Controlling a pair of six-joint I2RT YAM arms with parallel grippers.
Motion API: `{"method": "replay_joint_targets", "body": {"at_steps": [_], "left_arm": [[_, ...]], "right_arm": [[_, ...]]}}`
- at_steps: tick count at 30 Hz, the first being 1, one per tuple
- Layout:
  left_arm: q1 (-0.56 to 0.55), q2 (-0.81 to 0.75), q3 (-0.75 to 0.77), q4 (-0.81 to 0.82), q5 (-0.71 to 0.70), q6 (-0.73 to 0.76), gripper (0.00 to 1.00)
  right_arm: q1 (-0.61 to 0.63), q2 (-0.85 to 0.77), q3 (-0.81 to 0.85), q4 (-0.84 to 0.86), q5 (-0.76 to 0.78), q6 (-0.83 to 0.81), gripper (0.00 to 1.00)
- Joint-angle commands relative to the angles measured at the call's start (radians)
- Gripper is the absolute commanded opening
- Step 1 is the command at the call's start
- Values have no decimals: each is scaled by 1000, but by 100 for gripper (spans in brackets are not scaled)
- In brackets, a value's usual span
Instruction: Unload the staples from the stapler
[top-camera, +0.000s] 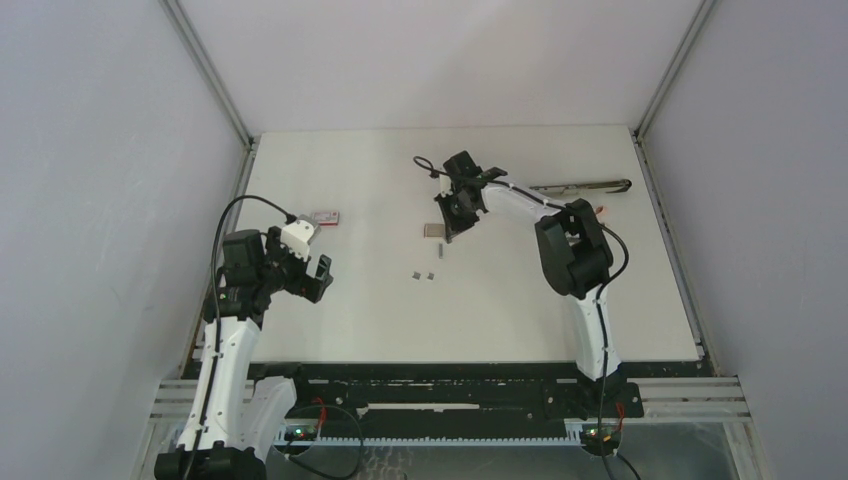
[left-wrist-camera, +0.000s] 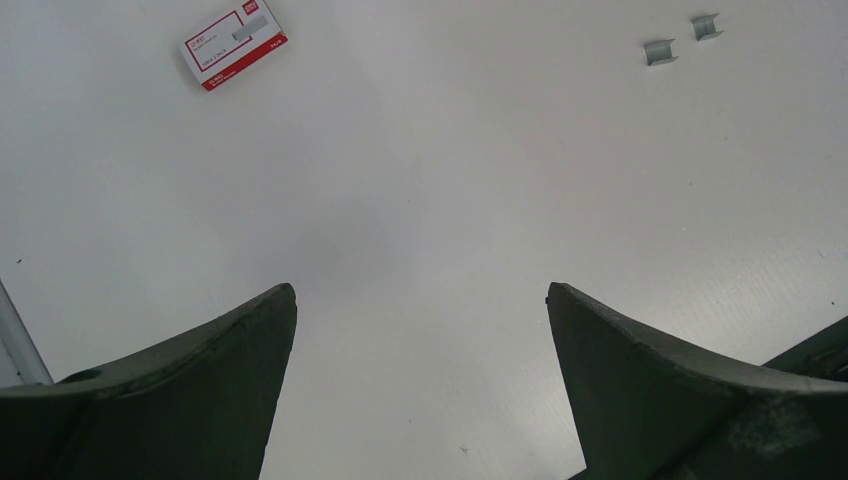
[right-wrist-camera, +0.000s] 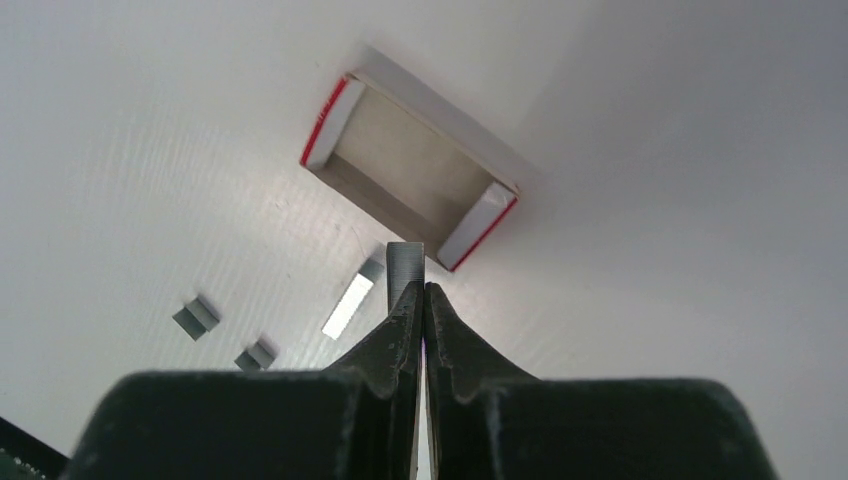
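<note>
The stapler (top-camera: 580, 186) lies at the back right of the table, long, dark and opened out flat. My right gripper (right-wrist-camera: 422, 287) is shut on a short ribbed grey strip of staples (right-wrist-camera: 405, 265) that sticks out past its tips, just beside an open red-and-white box (right-wrist-camera: 410, 175). Three more loose staples pieces (right-wrist-camera: 352, 303) (right-wrist-camera: 196, 316) (right-wrist-camera: 255, 354) lie on the table to the left. From above, the right gripper (top-camera: 447, 232) hangs over that box (top-camera: 434, 231). My left gripper (left-wrist-camera: 420, 290) stands open over bare table at the left (top-camera: 318, 275).
A closed red-and-white box (left-wrist-camera: 234, 42) lies ahead of the left gripper (top-camera: 326, 217). Two small staple pieces (left-wrist-camera: 660, 51) (left-wrist-camera: 706, 26) lie mid-table (top-camera: 421, 274). Grey walls close in the table on both sides.
</note>
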Motion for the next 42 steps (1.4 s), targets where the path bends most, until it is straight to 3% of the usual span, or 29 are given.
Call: {"method": "replay_joint_targets", "body": {"at_steps": [1,14,42], "left_arm": [[9,4,-14,26,18,-9,100],[10,7,-14,26,16,-12,100],[10,6,-14,28,17,-9,100]], "right_arm": [[-11,-108,-40,34,-49,20,0],[-18,-95,-83,19,-91,14,0],[-20,-10,-21,26,-9,5,0]]}}
